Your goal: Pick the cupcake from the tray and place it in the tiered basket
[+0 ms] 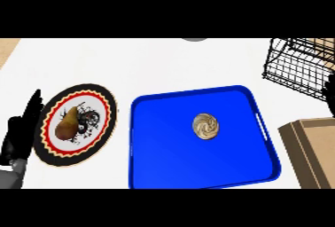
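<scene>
- Step: pre-grasp, nothing picked yet.
- Cupcake sits on blue tray, right of centre, untouched.
- Left hand rests at left edge beside plate with pear; fingers straight, holding nothing.
- Right hand barely shows at right edge by tiered basket; can't tell its state.
- Next, I'd judge: right hand reaches over to the cupcake, closes round it, lifts.
- No readable labels on the desk.

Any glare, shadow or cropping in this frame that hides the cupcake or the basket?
Head view: even light, no glare; cupcake shows unobstructed on the blue tray; the wire basket is cropped at the right edge; the right hand barely shows there.
</scene>
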### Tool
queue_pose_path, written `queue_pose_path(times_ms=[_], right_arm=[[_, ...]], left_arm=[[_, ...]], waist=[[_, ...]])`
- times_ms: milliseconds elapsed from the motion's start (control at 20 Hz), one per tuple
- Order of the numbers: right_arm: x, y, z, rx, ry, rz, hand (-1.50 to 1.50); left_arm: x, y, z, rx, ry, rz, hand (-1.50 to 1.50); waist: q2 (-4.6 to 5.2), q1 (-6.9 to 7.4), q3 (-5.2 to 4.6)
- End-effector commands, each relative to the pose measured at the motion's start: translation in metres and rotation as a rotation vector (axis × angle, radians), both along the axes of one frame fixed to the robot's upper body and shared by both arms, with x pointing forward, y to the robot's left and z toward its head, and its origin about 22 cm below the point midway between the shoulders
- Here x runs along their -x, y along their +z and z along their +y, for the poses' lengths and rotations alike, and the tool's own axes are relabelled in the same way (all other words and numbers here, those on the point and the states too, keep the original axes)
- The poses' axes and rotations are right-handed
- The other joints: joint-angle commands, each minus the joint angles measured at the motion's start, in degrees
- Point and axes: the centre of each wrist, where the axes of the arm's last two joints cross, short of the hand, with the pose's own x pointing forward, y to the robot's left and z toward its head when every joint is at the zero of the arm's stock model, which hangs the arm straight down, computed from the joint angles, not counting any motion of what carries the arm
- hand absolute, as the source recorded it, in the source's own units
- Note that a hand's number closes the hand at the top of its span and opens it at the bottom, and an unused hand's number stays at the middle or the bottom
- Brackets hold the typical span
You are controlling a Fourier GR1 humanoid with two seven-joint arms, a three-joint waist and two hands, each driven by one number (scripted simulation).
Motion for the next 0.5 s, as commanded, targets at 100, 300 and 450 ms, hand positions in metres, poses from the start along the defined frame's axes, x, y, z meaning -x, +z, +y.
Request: queue_pose_path(times_ms=[100,300,450], right_arm=[[0.0,0.033,0.033,-0.021,-0.1,-0.185,1.5],[0.016,0.022,-0.024,0.178,-0.564,-0.095,1.5],[0.012,0.002,0.038,-0.296,-0.754,-0.233,-1.5]], left_arm=[[0.014,-0.021,-0.054,0.132,-0.029,0.045,0.0],[0.028,-0.044,-0.061,0.226,-0.009,0.079,0.0],[0.035,-0.049,-0.079,0.287,-0.024,0.093,0.0]], waist=[[-0.74,1.07,-0.54],[-0.12,-2.6,-1.6],[-1.01,-1.55,-0.58]])
